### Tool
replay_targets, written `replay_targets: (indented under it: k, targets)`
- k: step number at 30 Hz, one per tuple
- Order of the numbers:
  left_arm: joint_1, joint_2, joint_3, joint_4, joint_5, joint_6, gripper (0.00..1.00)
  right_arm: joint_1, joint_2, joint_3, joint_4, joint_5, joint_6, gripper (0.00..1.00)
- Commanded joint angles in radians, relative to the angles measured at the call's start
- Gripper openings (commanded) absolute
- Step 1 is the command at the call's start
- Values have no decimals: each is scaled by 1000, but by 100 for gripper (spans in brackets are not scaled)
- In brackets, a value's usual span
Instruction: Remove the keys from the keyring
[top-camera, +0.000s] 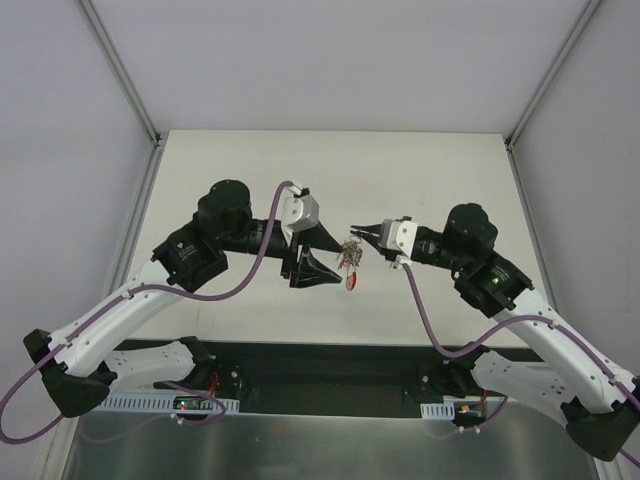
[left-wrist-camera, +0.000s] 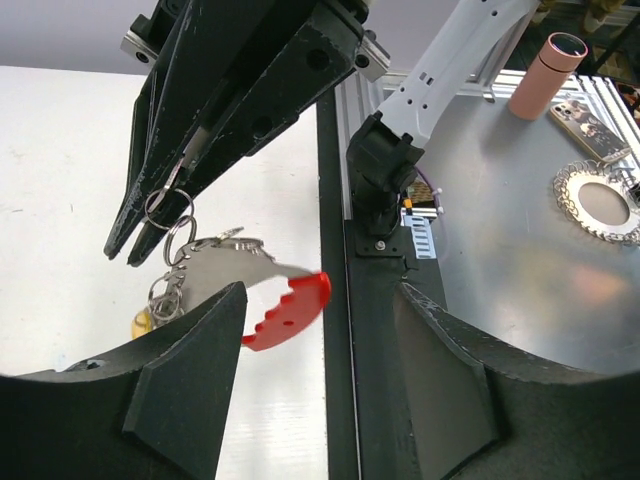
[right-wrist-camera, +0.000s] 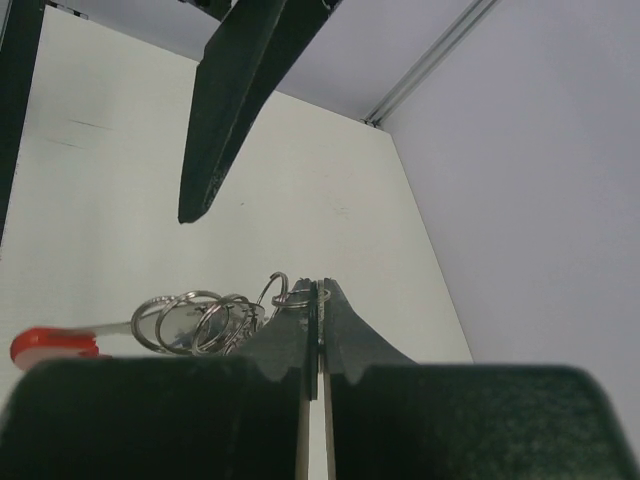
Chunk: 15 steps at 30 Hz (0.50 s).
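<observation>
The keys (top-camera: 349, 255) hang as a small silvery bunch above the table between both grippers, a red-headed key (top-camera: 351, 283) lowest. My right gripper (top-camera: 354, 232) is shut, its tips (right-wrist-camera: 318, 292) pinching a thin ring of the keyring (right-wrist-camera: 290, 296); several more linked rings (right-wrist-camera: 195, 322) trail to the left, with the red head (right-wrist-camera: 45, 345) beyond. My left gripper (top-camera: 337, 263) stands open just left of the bunch. In the left wrist view the red key (left-wrist-camera: 290, 310) reaches into the gap between its fingers (left-wrist-camera: 190, 370), touching neither. A yellow head (left-wrist-camera: 142, 322) peeks out behind.
White walls and aluminium posts surround the white table (top-camera: 250, 180). A black strip (left-wrist-camera: 335, 200) marks its near edge. Beyond it, on a metal surface, lie a pink bottle (left-wrist-camera: 545, 75), a phone (left-wrist-camera: 590, 120) and a chain loop (left-wrist-camera: 600, 205). The right arm's base (left-wrist-camera: 385, 170) stands there.
</observation>
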<state>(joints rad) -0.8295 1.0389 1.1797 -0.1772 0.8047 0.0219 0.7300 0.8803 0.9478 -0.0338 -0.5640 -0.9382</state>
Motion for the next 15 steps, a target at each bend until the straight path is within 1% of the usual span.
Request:
replay_targets:
  k: [1,9,13,15]
  targets:
    - [6,47,40,24,41,44,59,-1,-18,34,92,-53,19,1]
    - [4,119,83,35,87,36,58,-1,-27,37,92,-102,18,1]
    - [6,96,67,50,65,50,58,-1,-29,42,92,-111,18,1]
    - [6,90,67,59,79,41,57,0,-26,46,94,-109,18,1]
